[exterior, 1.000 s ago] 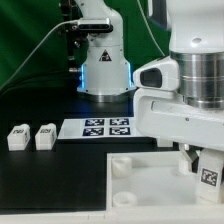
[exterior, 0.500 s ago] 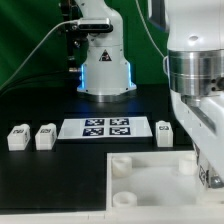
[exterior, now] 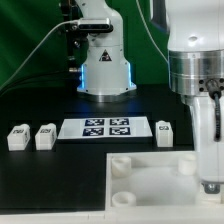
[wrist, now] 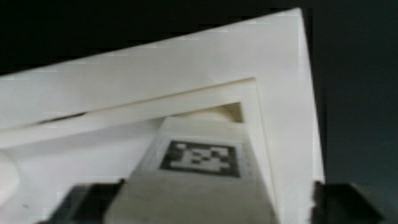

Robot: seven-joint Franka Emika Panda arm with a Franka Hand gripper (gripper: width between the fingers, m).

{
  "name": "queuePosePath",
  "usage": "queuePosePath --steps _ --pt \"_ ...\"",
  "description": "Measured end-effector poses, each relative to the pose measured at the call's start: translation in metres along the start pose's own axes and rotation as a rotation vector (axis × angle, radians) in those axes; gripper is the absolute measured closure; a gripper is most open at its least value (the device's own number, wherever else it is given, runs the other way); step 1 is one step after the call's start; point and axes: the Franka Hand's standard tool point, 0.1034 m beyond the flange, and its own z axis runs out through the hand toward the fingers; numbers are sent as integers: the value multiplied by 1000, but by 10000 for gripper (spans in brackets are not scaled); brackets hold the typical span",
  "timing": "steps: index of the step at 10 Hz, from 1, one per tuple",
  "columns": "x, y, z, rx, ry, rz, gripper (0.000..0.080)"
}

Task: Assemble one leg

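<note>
My gripper (exterior: 209, 172) hangs at the exterior view's right, over the near right part of the large white panel (exterior: 150, 186). It is opening around a small white leg (wrist: 201, 170). In the wrist view the leg's square tag faces the camera, and a dark finger (wrist: 89, 203) shows on each side of it. The leg is close over the panel (wrist: 125, 90). In the exterior view the leg (exterior: 211, 186) is mostly hidden by the fingers. I cannot tell whether it touches the panel.
Two loose legs (exterior: 17, 136) (exterior: 45, 136) stand at the exterior view's left, and a third (exterior: 164, 131) behind the panel. The marker board (exterior: 95, 127) lies between them. The robot base (exterior: 104, 70) stands at the back. Round sockets (exterior: 120, 164) sit at the panel's corners.
The gripper has twisted about its vertical axis and has stayed at the same height. The third loose leg, hidden before, is now uncovered.
</note>
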Motion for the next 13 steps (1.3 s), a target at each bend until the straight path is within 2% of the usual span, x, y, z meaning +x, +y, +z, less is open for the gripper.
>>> queuePosePath --steps 1,3,7,10,11,13 --pt "-3 1 1 0 4 -128 171" --pt "-5 -1 -3 3 9 -469 153" --pt "-3 -2 -2 -1 14 -863 151" --pt "-4 0 -8 -5 36 -1363 151" --pt "-2 0 -6 -11 36 -1463 151" --pt "-1 0 -6 -10 35 -1414 151"
